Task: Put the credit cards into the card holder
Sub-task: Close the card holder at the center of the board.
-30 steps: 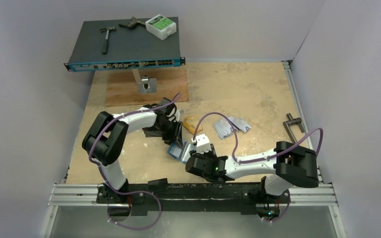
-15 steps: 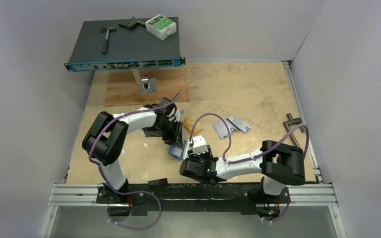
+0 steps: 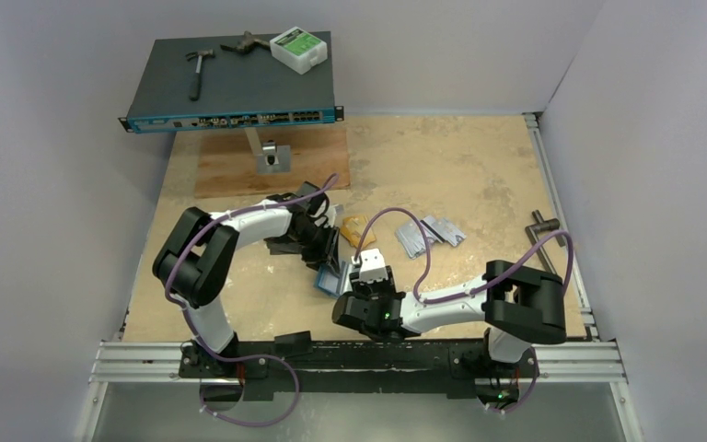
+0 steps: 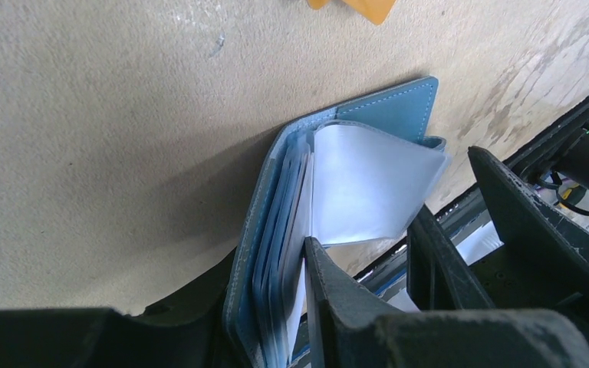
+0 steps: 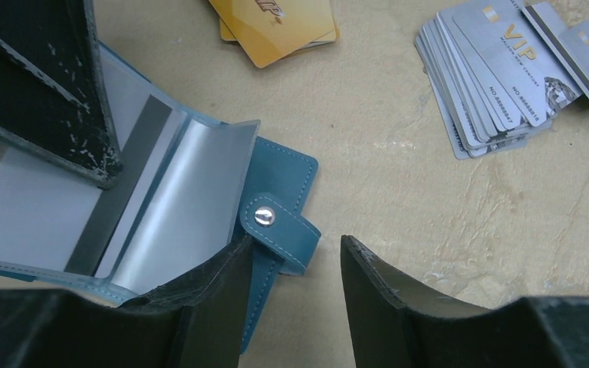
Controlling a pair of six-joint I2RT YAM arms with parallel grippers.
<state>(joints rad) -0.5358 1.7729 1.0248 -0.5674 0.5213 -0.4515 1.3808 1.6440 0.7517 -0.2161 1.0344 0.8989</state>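
Here we have the card holder (image 3: 331,277) lying open on the bench (image 3: 442,166), close in front of the two arms, its teal cover (image 4: 387,111) spread and its pale glossy sleeves (image 5: 192,192) fanned up. In the right wrist view one sleeve shows a dark stripe along it, and the snap stud (image 5: 264,218) sits on its little strap at the holder's edge. The left gripper (image 4: 268,257) is clamped on the card holder, with one finger behind the cover and the other pressed in among the sleeves. The right gripper (image 5: 295,253) stands partly open right over the strap: we see one finger touching the holder's edge and the other clear of it on bare bench, so it has hold of nothing. Just beyond the card holder lie the orange-gold credit cards (image 5: 276,19). The silver-grey credit cards (image 5: 491,73) are fanned in a loose stack farther to the holder's right. Well beyond the holder, to the left, a dark rack unit (image 3: 239,83) carries a hammer (image 3: 199,72) and a white box (image 3: 299,48).
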